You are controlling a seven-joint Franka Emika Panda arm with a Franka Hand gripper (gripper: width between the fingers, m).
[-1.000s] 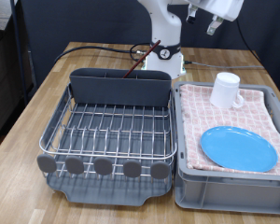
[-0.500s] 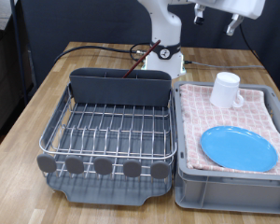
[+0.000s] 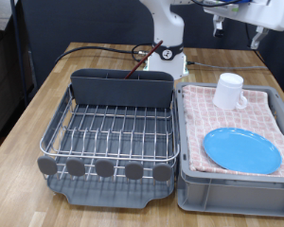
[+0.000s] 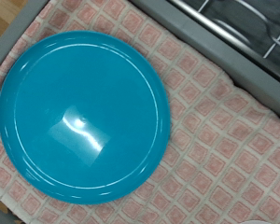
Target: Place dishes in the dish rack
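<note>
The plate (image 3: 241, 150) lies flat on the checkered cloth (image 3: 265, 113) in the bin at the right, looking stiff, glossy, slippery and breakable, best pinched by its raised rim, while the gripper (image 3: 239, 30) hangs high above, jaws apart, holding nothing.

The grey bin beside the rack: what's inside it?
A pink checkered cloth lines the grey bin. On the cloth lie a light-blue plate and a white mug. The cloth hides the bin's bottom.
</note>
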